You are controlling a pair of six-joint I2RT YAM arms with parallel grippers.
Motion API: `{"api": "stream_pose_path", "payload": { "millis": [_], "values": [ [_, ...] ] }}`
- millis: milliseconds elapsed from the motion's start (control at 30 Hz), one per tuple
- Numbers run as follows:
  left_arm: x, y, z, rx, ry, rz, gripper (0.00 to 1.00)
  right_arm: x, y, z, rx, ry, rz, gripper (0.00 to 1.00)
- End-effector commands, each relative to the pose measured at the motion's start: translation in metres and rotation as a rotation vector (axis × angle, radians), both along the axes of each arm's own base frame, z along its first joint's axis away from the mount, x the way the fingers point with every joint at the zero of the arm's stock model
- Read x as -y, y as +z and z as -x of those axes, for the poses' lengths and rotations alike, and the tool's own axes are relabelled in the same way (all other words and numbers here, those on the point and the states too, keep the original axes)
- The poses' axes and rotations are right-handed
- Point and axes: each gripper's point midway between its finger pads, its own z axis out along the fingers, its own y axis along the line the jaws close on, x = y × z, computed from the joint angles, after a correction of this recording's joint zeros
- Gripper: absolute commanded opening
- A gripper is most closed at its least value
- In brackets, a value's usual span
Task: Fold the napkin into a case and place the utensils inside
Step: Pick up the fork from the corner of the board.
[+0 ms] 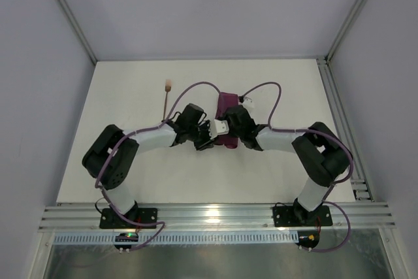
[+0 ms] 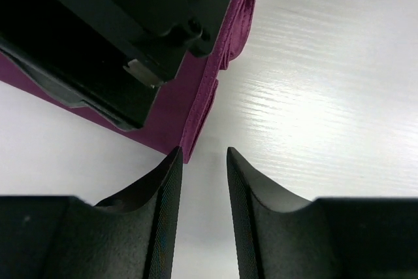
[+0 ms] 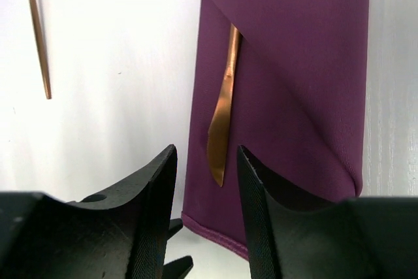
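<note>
The magenta napkin [image 1: 228, 104] lies folded into a long narrow case [image 3: 287, 76] in the middle of the table. A copper knife [image 3: 222, 122] is tucked under its diagonal flap, blade sticking out toward my right gripper [image 3: 206, 148]. That gripper hovers open over the case's near end, its jaws apart on either side of the blade tip without touching it. The fork [image 1: 166, 95] lies on the bare table to the left; its handle [image 3: 39, 44] shows in the right wrist view. My left gripper [image 2: 202, 151] stands open just off the case's corner [image 2: 189, 129], with only table between its fingers.
The two wrists [image 1: 215, 132] sit close together over the case's near end, almost touching. A white table [image 1: 130, 168] is bounded by grey walls and a metal rail [image 1: 339, 115] on the right. The arm bases [image 1: 209, 217] stand at the near edge.
</note>
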Motion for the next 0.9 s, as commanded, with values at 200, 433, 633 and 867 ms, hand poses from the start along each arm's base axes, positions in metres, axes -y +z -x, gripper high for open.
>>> {"api": "stream_pose_path", "payload": {
  "millis": [200,433,633,867],
  "values": [
    [0.01,0.106,-0.001,0.017,0.065,0.168,0.38,0.011,0.053,-0.01,0.128,-0.016,0.021,0.46],
    [-0.095,0.145,-0.094,0.103,0.734,0.17,0.49,0.032,0.088,-0.005,0.202,-0.027,0.085,0.47],
    [-0.206,0.1,-0.174,0.005,1.136,0.073,0.56,0.044,0.107,0.005,0.253,-0.006,0.12,0.47],
    [-0.207,0.046,-0.21,-0.083,1.092,-0.01,0.59,0.049,0.111,0.014,0.265,0.027,0.153,0.47]
  ]
}}
